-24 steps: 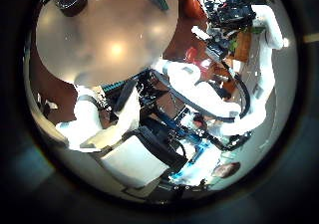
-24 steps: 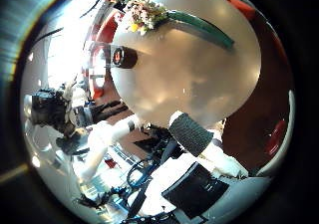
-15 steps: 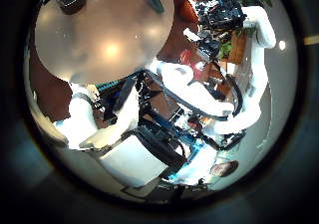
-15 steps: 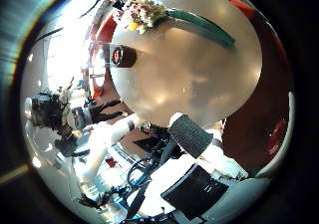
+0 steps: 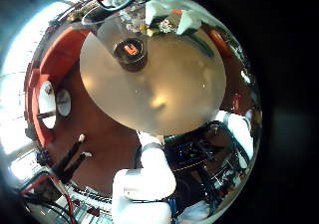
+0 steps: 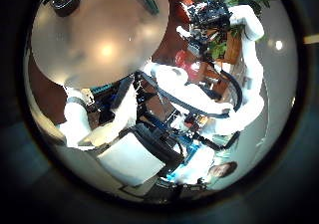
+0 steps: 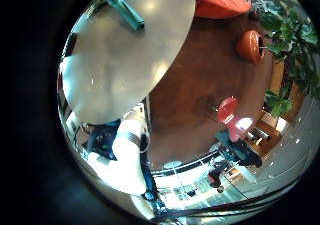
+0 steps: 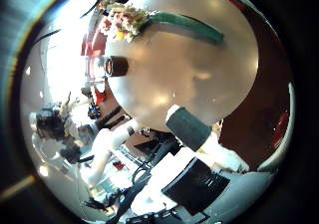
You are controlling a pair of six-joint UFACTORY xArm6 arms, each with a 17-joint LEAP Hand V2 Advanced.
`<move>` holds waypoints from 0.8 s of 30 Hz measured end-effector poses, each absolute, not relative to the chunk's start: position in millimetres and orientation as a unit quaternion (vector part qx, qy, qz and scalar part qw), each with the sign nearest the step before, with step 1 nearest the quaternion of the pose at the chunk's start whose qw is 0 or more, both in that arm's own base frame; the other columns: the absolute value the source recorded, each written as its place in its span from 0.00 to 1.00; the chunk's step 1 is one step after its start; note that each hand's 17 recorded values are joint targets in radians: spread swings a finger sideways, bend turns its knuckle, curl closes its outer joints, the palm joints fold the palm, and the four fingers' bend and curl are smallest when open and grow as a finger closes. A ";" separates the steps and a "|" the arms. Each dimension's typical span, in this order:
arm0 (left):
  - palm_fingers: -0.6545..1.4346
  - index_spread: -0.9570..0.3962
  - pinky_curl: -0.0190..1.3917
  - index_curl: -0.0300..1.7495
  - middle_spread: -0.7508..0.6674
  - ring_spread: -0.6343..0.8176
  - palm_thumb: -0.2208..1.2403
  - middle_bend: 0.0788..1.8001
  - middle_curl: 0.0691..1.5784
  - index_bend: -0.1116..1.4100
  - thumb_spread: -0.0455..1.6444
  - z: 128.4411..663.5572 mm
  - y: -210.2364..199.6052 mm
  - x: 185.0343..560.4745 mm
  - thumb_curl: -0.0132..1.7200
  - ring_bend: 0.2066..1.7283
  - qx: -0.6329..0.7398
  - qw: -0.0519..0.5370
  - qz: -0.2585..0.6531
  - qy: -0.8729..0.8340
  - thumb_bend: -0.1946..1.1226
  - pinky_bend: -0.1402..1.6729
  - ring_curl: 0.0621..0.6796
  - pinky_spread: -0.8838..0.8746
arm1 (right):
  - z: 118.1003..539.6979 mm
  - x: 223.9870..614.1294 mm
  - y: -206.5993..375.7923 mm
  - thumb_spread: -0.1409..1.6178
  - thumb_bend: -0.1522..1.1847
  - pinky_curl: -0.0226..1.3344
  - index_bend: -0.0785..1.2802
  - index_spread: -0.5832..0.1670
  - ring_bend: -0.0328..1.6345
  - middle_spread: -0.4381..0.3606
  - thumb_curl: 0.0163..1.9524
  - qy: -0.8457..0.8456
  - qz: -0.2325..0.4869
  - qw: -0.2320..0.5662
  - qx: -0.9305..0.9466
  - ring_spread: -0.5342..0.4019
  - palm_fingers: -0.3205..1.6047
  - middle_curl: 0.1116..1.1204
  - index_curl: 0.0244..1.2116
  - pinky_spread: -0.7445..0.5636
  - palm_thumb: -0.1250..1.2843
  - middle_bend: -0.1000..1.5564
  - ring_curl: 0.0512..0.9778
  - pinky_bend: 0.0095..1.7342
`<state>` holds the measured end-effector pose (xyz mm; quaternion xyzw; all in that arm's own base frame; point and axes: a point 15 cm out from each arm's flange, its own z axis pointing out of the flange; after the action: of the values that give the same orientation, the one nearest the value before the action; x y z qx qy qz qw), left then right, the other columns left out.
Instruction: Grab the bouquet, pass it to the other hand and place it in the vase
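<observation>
The bouquet (image 8: pixel 125 20) lies on its side near the far edge of the round table (image 8: pixel 199 75), its long stem (image 8: pixel 189 27) pointing along the rim. The stem also shows in the right little finger side palm view (image 7: pixel 127 10). The vase (image 8: pixel 115 67), a short dark cylinder, stands upright on the table beside the flowers; it also shows in the left little finger side palm view (image 5: pixel 130 51). My right hand (image 8: pixel 194 134) and my left hand (image 5: pixel 150 179) both hover high over the table with relaxed fingers and hold nothing. The right hand also shows in the left thumb side palm view (image 6: pixel 209 17).
A potted plant (image 7: pixel 285 30) and low seats (image 7: pixel 230 113) stand on the floor beside the table. Small round objects (image 5: pixel 62 103) lie on the floor off the table's other side.
Both thumb side palm views have shifted a little, so both hands have moved slightly above the table. The bouquet and the vase stay where they were.
</observation>
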<state>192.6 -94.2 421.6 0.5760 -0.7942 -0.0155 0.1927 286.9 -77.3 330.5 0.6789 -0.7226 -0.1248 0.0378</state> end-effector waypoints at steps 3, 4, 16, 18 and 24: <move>0.42 0.72 0.24 0.21 0.75 0.78 0.48 0.07 0.18 0.19 0.65 420.5 -95.7 189.8 0.21 0.19 0.571 0.196 -0.019 -0.797 0.13 0.19 0.20 0.78 | 318.9 302.7 -89.3 0.74 0.09 0.22 0.15 0.43 0.43 0.54 0.16 -0.731 -0.133 0.038 0.668 0.58 0.36 0.26 0.19 0.80 0.41 0.24 0.27 0.27; 0.42 0.72 0.24 0.21 0.75 0.78 0.48 0.07 0.18 0.19 0.65 420.5 -95.9 189.0 0.21 0.19 0.569 0.196 -0.020 -0.798 0.13 0.19 0.20 0.78 | 314.5 309.4 -91.7 0.74 0.09 0.22 0.16 0.43 0.45 0.54 0.16 -0.734 -0.134 0.037 0.665 0.56 0.38 0.27 0.19 0.78 0.41 0.25 0.28 0.27; 0.42 0.72 0.24 0.21 0.75 0.78 0.47 0.07 0.18 0.19 0.66 417.4 -98.8 188.4 0.21 0.19 0.555 0.198 -0.019 -0.808 0.13 0.19 0.19 0.78 | 230.7 384.7 -91.8 0.69 0.10 0.22 0.18 0.50 0.52 0.49 0.18 -0.745 -0.179 0.035 0.641 0.46 0.37 0.31 0.20 0.63 0.43 0.30 0.33 0.34; 0.42 0.72 0.24 0.21 0.75 0.78 0.47 0.07 0.18 0.19 0.66 415.6 -100.3 188.2 0.21 0.19 0.550 0.200 -0.020 -0.810 0.13 0.19 0.19 0.78 | 217.5 394.6 -88.8 0.68 0.10 0.21 0.18 0.53 0.53 0.51 0.18 -0.749 -0.179 0.032 0.637 0.46 0.37 0.31 0.20 0.62 0.43 0.31 0.34 0.34; 0.42 0.72 0.24 0.21 0.75 0.78 0.48 0.07 0.18 0.19 0.66 412.2 -104.6 190.9 0.21 0.19 0.543 0.202 -0.023 -0.815 0.13 0.19 0.19 0.78 | 194.3 406.5 -76.6 0.67 0.10 0.21 0.18 0.56 0.55 0.55 0.19 -0.746 -0.190 0.045 0.637 0.46 0.37 0.33 0.21 0.61 0.44 0.33 0.34 0.37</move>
<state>190.9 -104.6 412.2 0.5429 -0.8148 -0.0231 0.2022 406.5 -76.6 194.3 0.6370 -0.7456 -0.1905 0.0445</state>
